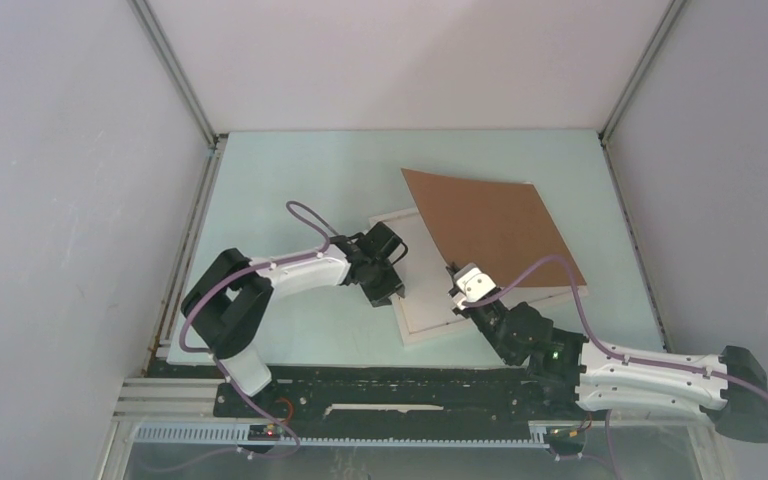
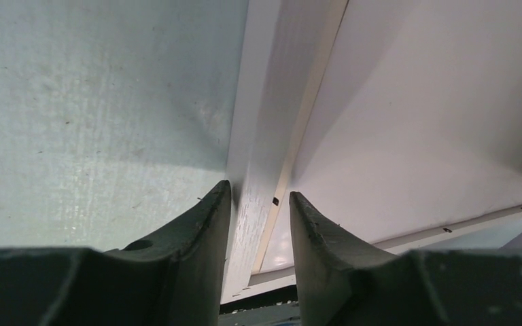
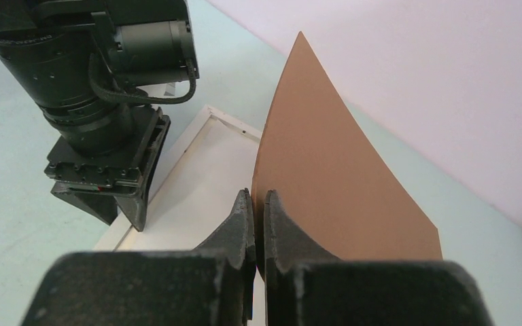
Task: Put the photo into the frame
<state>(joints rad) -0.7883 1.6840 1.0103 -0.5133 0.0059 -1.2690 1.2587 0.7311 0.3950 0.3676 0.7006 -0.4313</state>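
Observation:
The white frame (image 1: 422,322) lies flat mid-table. Its left rail (image 2: 262,122) runs between the jaws of my left gripper (image 2: 259,197), which stand apart on either side of it. A plain white surface (image 3: 204,183) fills the inside of the frame. The photo's printed side is out of view, and I cannot tell whether that surface is the photo. My right gripper (image 3: 258,197) is shut on the near edge of the brown backing board (image 3: 326,183). The board (image 1: 490,225) is held up, tilted over the frame's right part.
The left arm's wrist (image 3: 102,102) stands just left of the raised board. White walls enclose the pale green table (image 1: 290,180) at left, back and right. The black base rail (image 1: 380,395) runs along the near edge.

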